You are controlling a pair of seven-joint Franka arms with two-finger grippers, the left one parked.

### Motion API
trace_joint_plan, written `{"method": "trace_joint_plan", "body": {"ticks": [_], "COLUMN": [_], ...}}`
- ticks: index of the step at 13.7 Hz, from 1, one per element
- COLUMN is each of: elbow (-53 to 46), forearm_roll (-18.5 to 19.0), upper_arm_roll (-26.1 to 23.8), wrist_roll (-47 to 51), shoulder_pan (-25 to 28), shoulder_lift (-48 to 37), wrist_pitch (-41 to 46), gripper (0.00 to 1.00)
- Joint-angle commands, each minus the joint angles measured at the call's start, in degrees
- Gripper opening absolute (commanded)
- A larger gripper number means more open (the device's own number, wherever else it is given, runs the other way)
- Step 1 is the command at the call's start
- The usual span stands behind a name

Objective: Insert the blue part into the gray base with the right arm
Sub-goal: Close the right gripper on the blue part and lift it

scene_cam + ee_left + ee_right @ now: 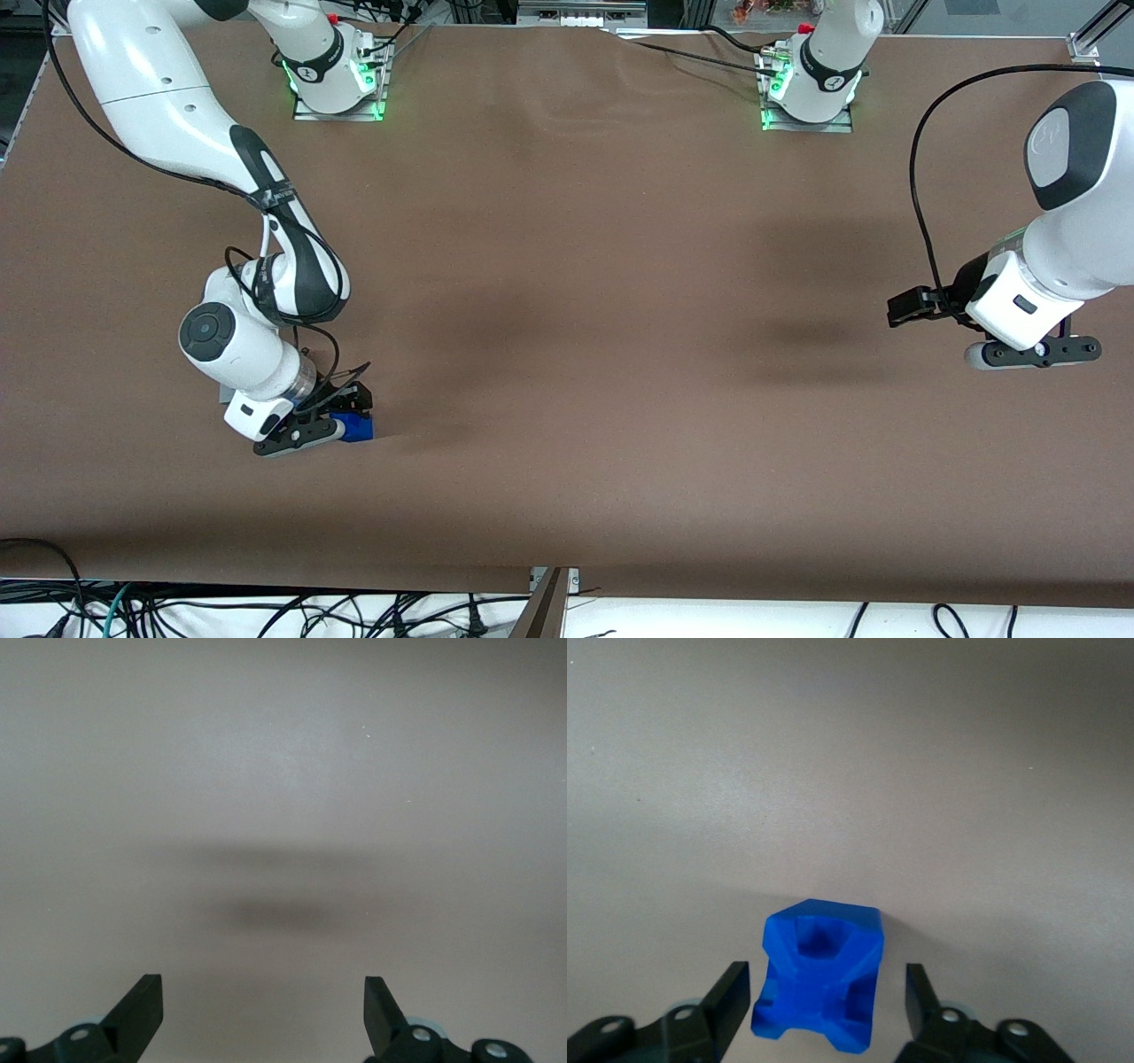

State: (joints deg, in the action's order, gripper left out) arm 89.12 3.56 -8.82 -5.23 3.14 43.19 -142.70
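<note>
Cables (133,611) trail along the bottom edge of the front view, just off the near edge of the brown tabletop (602,372). Low in that view, toward the working arm's end of the tabletop, the right arm (266,221) bends down so that its black hand (347,424) sits almost on the surface.

From the right wrist camera, the hand (826,1001) is spread wide. One finger (731,992) stands on each side of the blue part (819,983), and a visible gap remains on both sides, so nothing is gripped. The blue part (357,429) rests on the tabletop between the fingers, its notched, hollowed face turned up toward the wrist camera.

The gray base cannot be made out with any confidence. A pale gray sliver shows beside the arm's wrist in the front view and may be the base, mostly covered by the arm.

This looks like the grasping step, with the hand lowered around the part and not yet closed. The next move calls for the fingers to close squarely on the part's two flat sides so it does not twist. It would then be lifted and carried over the base's socket.

No brand or label can be read. A thin printed band on the arm's forearm is too small to make out.
</note>
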Motion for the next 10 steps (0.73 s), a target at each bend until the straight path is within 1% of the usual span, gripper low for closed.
{"method": "trace_joint_plan", "body": {"ticks": [1, 2, 4, 5, 7, 10], "elbow": [-1.4, -1.4, -1.4, -1.4, -1.3, -0.8], "forearm_roll": [0.6, 0.5, 0.5, 0.5, 0.2, 0.5], "upper_arm_roll": [0.9, 0.9, 0.9, 0.9, 0.9, 0.9], "wrist_roll": [0.1, 0.1, 0.0, 0.0, -0.1, -0.7], "shoulder_pan": [0.8, 0.8, 0.9, 0.9, 0.8, -0.2], "shoulder_lift": [0.9, 0.9, 0.7, 0.4, -1.7, -8.0], "wrist_pitch": [-0.2, -0.1, 0.2, 0.6, 3.6, 12.6], "gripper": [0.69, 0.60, 0.25, 0.18, 0.18, 0.18]}}
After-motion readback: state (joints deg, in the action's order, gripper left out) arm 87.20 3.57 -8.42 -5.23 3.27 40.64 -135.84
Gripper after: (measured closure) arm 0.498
